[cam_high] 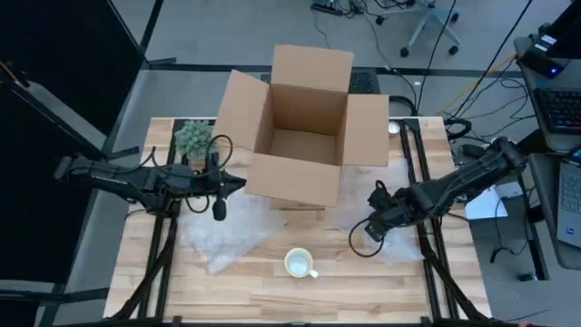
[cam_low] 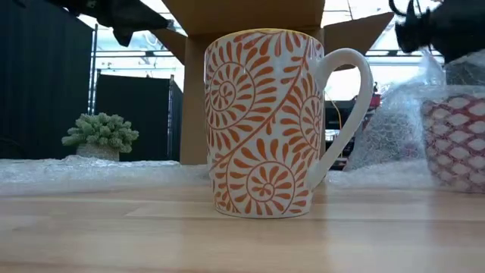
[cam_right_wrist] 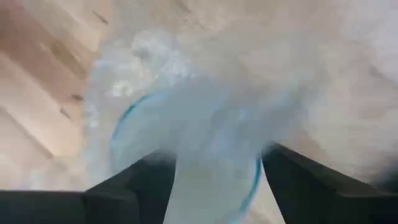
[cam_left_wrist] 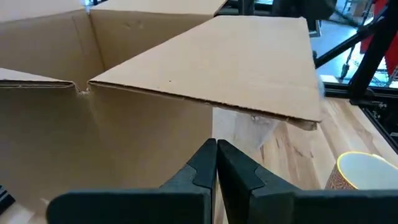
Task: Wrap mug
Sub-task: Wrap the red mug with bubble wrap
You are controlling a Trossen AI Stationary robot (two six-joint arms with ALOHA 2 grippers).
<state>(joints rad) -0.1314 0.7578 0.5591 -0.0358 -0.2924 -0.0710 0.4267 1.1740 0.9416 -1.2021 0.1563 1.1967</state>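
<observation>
Left gripper (cam_high: 238,184): fingers (cam_left_wrist: 205,165) pressed together, holding nothing, hanging beside the box (cam_high: 304,127) wall. A plant (cam_high: 192,138) stands behind them; bubble wrap (cam_high: 231,232) lies flat below and ahead of them. The mug (cam_high: 299,264) stands upright and bare on the tabletop (cam_high: 363,291), ahead of the left fingers, between the 2 grippers. Right gripper (cam_high: 374,227): fingers (cam_right_wrist: 134,180) apart, straddling a wrapped blue-rimmed item (cam_right_wrist: 186,149).

a lab: office chair (cam_high: 427,23), floor cables (cam_high: 363,9), metal-framed wooden table (cam_high: 272,291)
</observation>
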